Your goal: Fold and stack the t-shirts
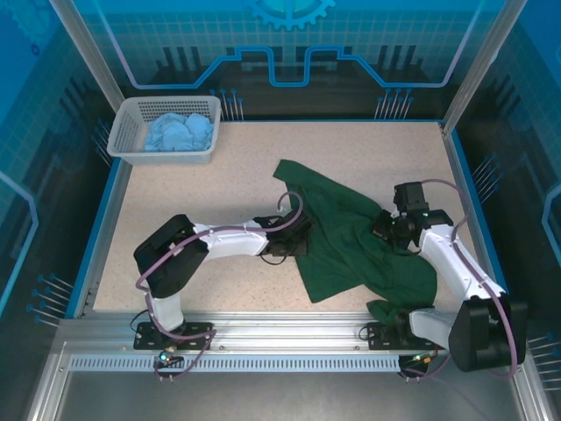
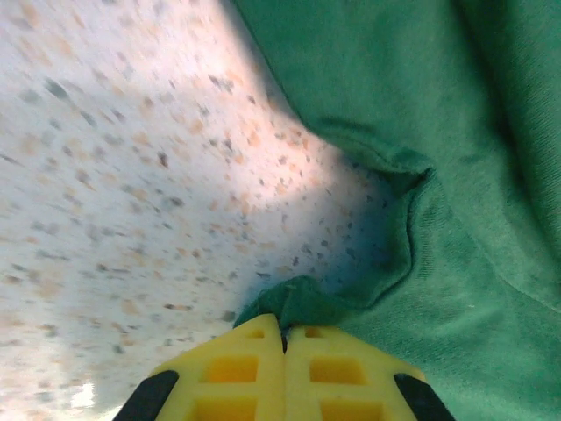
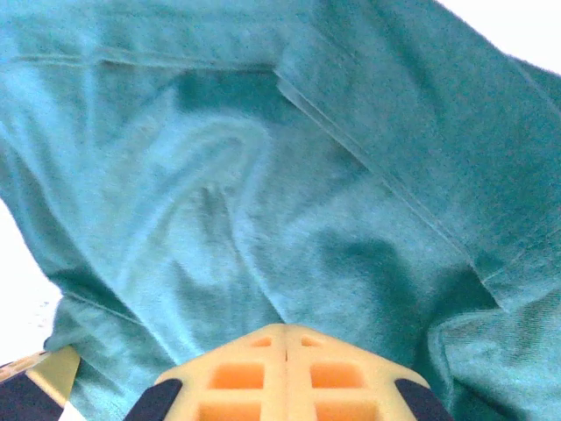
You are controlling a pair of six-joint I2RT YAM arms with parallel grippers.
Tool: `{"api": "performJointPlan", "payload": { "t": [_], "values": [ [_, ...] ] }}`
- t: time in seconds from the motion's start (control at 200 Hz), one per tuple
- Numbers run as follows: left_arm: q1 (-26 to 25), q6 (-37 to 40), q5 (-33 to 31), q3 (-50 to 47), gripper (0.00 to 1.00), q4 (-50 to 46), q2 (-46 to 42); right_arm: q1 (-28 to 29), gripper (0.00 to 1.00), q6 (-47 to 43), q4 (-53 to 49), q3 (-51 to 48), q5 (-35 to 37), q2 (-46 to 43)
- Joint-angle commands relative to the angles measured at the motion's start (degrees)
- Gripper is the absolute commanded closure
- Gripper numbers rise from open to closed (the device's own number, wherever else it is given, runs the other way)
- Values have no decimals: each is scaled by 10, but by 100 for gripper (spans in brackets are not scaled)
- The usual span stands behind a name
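The left hand is closed on the green shirt (image 1: pixel 351 241), the right is closed at its middle, perhaps with cloth, perhaps without.
Low in the left wrist view, the left hand (image 2: pixel 283 326) is pinching a small fold of the shirt's edge. The right hand (image 3: pixel 286 331) is moving shut at the shirt's middle; whether it is catching cloth I cannot tell. The shirt is lying crumpled on the bench (image 1: pixel 202 189), centre right, and the blue shirt (image 1: pixel 180 133) is lying in the basket (image 1: pixel 123 132), upper left. Risk: the thin pinch could be slipping free under a pull, or the right hand could drag several layers into a bunch.
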Motion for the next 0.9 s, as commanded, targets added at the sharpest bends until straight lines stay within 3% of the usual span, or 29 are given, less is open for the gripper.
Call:
{"api": "performJointPlan", "payload": {
  "t": [0.0,0.045,0.145,0.23,0.375,0.535,0.75,0.895],
  "values": [
    [29,64,-32,38,100,-18,-72,9,100,-8,-20,39,-19,-25],
    [43,75,-30,49,100,-26,-91,9,97,-9,-27,45,-21,-28],
    [78,104,-25,81,100,-52,-122,8,53,-8,-49,76,11,-19],
    [117,120,-4,108,100,-76,-132,-9,37,-14,-69,86,36,8],
    [192,124,47,152,100,-119,-131,-64,31,-42,-51,82,-32,68],
    [220,103,88,200,100,-192,-105,-45,32,-62,-55,106,-83,156],
    [219,78,113,229,100,-307,-80,52,36,-16,-53,167,-142,218],
    [219,79,106,215,100,-321,-91,149,37,5,-52,245,-121,276]
  ]
}}
